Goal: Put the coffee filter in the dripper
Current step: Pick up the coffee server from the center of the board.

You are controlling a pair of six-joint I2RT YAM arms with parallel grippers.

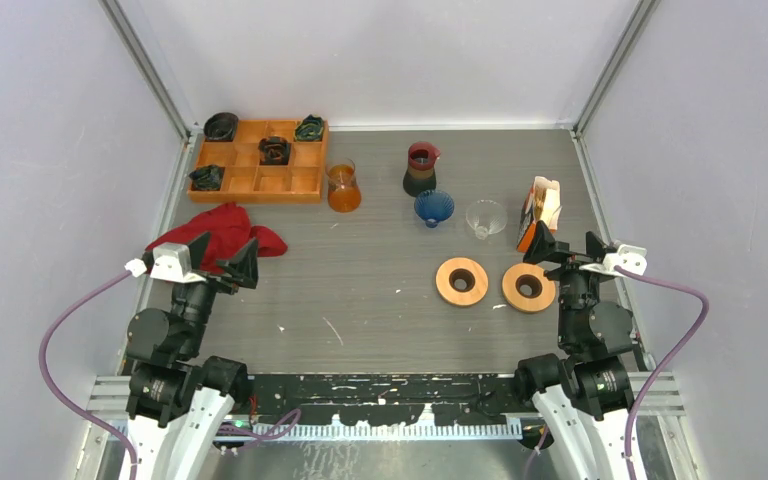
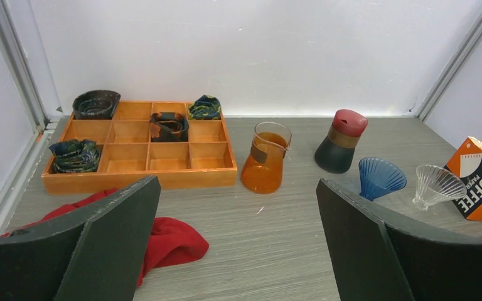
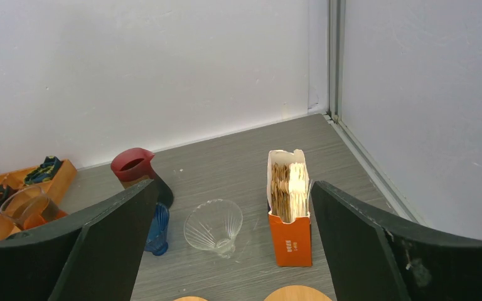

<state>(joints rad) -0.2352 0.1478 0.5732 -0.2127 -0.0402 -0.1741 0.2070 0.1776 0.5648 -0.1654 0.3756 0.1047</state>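
An orange box (image 1: 540,212) of paper coffee filters (image 3: 289,182) stands open-topped at the right of the table. To its left a clear glass dripper (image 1: 485,217) lies tilted, with a blue dripper (image 1: 434,207) beside it. In the right wrist view the clear dripper (image 3: 214,227) and the box (image 3: 292,241) lie ahead between the fingers. My right gripper (image 1: 567,247) is open and empty, hovering just short of the box. At the table's left side my left gripper (image 1: 222,258) is also open and empty, far from the drippers.
Two wooden rings (image 1: 462,281) (image 1: 529,287) lie in front of the drippers. Behind stand a dark jug with a red lid (image 1: 421,168) and an amber glass carafe (image 1: 343,188). A wooden tray (image 1: 255,197) holding dark rolled-up cloths sits back left, a red cloth (image 1: 225,230) before it.
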